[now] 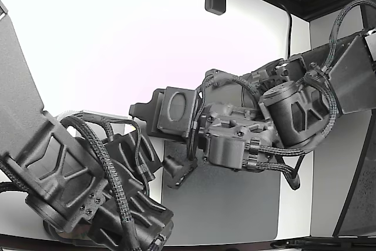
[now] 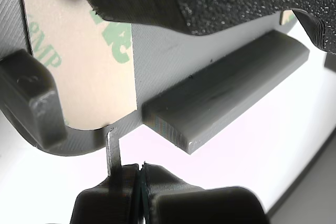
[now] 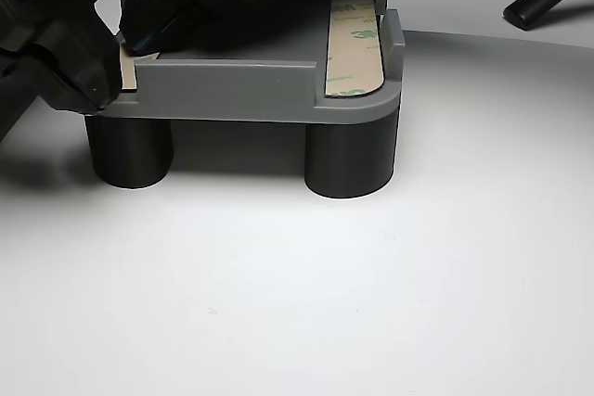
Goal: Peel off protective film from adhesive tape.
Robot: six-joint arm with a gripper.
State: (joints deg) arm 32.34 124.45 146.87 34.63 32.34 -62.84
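The gripper (image 2: 140, 174) is clenched empty, with the thin blade on its left finger at the fixture's (image 2: 210, 95) edge, at six o'clock of the tape strip (image 2: 86, 69), likely so the liner lifts while the grey fixture holds the tape flat.

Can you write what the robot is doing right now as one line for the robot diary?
stage: peeling start | gripper: shut empty, blade at tape edge | tape: still on grey part | film: not yet peeled
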